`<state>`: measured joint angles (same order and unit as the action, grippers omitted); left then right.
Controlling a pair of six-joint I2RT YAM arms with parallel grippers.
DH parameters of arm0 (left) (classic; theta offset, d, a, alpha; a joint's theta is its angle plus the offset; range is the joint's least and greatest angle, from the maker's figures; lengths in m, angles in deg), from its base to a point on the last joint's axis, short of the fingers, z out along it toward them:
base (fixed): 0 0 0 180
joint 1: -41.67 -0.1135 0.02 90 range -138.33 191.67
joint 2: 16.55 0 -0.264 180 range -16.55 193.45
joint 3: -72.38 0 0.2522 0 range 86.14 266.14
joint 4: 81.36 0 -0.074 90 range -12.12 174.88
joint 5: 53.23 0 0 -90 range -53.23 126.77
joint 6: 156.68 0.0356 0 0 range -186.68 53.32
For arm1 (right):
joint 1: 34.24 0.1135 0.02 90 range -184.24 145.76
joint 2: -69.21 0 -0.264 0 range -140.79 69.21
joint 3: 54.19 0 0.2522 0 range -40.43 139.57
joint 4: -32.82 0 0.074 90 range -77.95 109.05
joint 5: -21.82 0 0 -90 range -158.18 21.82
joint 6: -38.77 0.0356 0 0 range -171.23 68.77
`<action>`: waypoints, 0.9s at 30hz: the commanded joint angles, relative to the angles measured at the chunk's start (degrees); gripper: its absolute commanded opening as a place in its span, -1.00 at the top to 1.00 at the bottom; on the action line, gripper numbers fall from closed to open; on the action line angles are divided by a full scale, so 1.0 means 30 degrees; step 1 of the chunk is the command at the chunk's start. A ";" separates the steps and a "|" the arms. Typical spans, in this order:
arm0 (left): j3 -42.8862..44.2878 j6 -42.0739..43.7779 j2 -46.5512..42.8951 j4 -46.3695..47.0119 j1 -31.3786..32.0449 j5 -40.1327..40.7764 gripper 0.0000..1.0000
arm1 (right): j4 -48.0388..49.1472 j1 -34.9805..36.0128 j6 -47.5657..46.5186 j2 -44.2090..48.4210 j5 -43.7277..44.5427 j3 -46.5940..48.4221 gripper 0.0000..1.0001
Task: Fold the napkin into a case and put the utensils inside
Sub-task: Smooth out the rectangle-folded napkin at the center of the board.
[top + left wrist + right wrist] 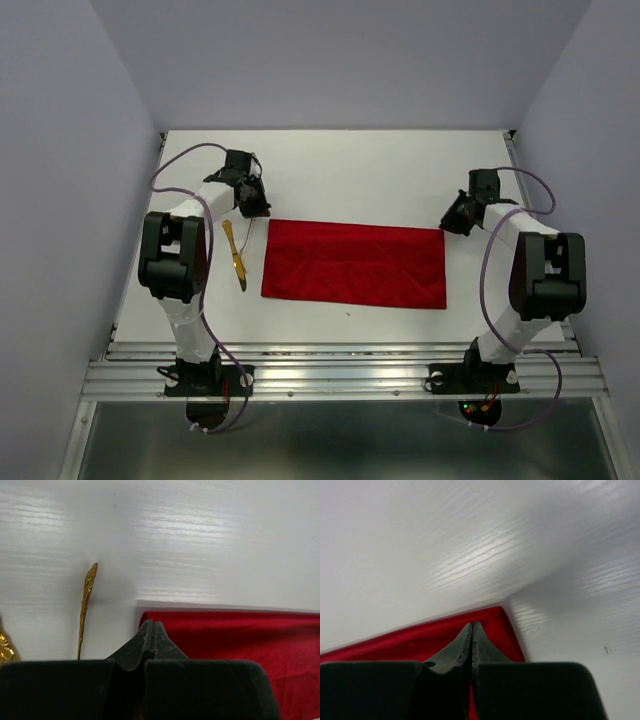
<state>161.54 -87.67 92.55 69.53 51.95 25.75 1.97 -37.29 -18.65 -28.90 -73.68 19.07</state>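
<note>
The red napkin [354,264] lies flat on the white table as a wide folded rectangle. My left gripper [262,211] is shut at its far left corner, fingertips together over the cloth edge [200,630], and I see nothing pinched. My right gripper [448,224] is shut over the far right corner [495,625]; a red sliver shows low in the slit between its fingers. The gold utensils [235,256] lie just left of the napkin. In the left wrist view one slim ornate handle [86,600] shows, and another gold piece [5,649] shows at the left edge. No case shape is in view.
The white table [360,170] runs back to a grey wall. Grey side walls close in left and right. An aluminium rail [340,375] with both arm bases runs along the near edge. Cables loop beside each arm.
</note>
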 commanded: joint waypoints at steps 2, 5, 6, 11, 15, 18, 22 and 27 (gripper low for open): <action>0.0359 0.0670 -0.3462 -0.0858 0.0029 0.0598 1.00 | -0.0955 -0.0214 -0.0605 0.2609 -0.1098 0.1230 0.92; -0.0870 0.0409 -0.4810 -0.1005 0.0029 0.1009 1.00 | -0.1482 -0.0214 -0.0897 0.3431 -0.0747 0.0616 0.89; -0.1512 0.0261 -0.5452 -0.1063 0.0029 0.1068 1.00 | -0.1832 -0.0214 -0.1101 0.3927 -0.0456 0.0208 0.82; -0.3478 -0.0296 -0.7213 -0.1298 0.0087 0.1507 0.96 | -0.3094 -0.0214 -0.1747 0.5190 0.0192 -0.1404 0.67; -0.5175 -0.0237 -0.7976 -0.0978 0.0409 0.1215 1.00 | -0.3651 -0.0214 -0.1865 0.5952 0.0336 -0.2808 0.57; -0.6085 -0.0326 -0.8036 -0.0596 0.0644 0.1040 1.00 | -0.3944 -0.0214 -0.1894 0.6480 0.0659 -0.3601 0.37; -0.6615 -0.0414 -0.8328 -0.0419 0.0762 0.1097 1.00 | -0.4121 -0.0214 -0.1836 0.6336 0.0573 -0.4014 -0.02; -0.6762 -0.0531 -0.8476 -0.0273 0.0762 0.1010 0.91 | -0.4004 -0.0214 -0.1894 0.5048 0.1012 -0.4191 -0.10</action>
<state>141.73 -88.65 70.49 67.21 54.09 28.85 -10.18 -37.60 -23.44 -11.85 -72.50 6.64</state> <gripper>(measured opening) 0.048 0.547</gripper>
